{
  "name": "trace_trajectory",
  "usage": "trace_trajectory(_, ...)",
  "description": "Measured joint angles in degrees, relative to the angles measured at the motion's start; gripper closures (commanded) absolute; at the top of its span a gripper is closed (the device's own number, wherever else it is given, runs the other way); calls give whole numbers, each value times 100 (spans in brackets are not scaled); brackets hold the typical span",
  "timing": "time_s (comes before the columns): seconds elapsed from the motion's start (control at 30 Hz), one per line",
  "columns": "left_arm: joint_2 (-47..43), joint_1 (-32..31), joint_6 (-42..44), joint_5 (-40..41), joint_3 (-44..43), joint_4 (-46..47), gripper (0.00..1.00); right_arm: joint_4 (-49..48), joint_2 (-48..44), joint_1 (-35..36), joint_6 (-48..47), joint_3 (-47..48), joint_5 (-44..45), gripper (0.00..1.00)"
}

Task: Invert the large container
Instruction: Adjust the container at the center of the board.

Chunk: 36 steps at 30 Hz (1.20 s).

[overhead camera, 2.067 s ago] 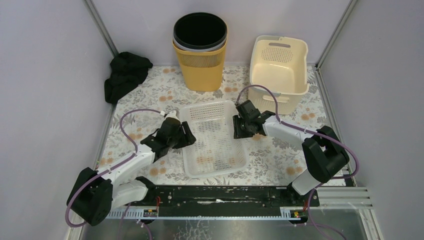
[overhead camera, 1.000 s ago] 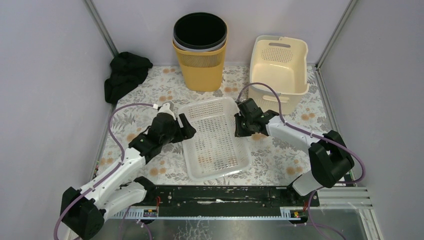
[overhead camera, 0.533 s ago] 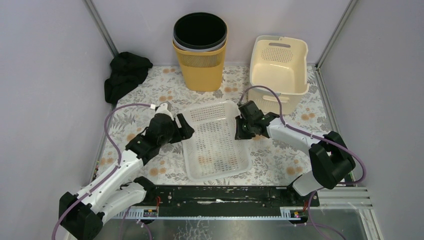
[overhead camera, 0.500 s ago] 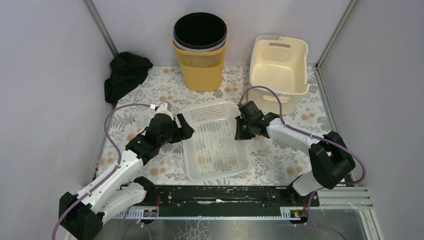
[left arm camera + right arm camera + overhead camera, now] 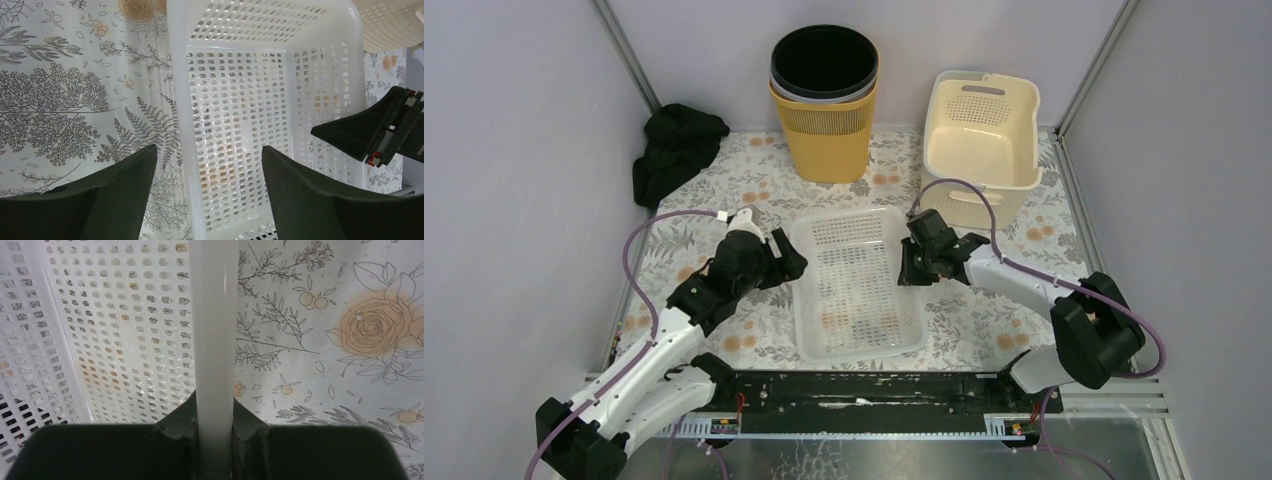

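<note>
The large container is a white perforated basket standing open side up on the floral table. My right gripper is shut on its right rim; in the right wrist view the rim runs straight down into the closed gripper. My left gripper is open at the left rim. In the left wrist view the rim passes between the spread fingers, nearer the left one, with neither pad touching it; the gripper holds nothing. The right gripper's dark finger shows across the basket.
A yellow bin with a black liner stands at the back centre. A cream basket stands at the back right, close behind the right arm. A black cloth lies at the back left. Grey walls close in both sides.
The basket has swung from a slant to nearly square with the table edge and shifted slightly right. The right gripper moved with it; the left arm has risen.
</note>
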State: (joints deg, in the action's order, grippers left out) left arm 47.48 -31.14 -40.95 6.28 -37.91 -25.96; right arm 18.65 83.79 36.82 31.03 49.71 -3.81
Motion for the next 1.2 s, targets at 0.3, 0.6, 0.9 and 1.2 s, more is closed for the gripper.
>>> trace_trajectory(0.3, -20, 0, -2, 15, 0, -68, 16, 308, -494, 0, 42, -271, 286, 95)
trace_trajectory(0.6, -20, 0, -2, 13, 0, -70, 16, 651, -831, 0, 37, -428, 538, 54)
trace_trajectory(0.9, -20, 0, 0, 11, 0, -70, 16, 1150, -1196, 0, -83, -339, 981, 26)
trace_trajectory(1.2, -17, 0, 15, 7, -2, -72, 13, 1537, -1519, 0, -125, 127, 997, 25)
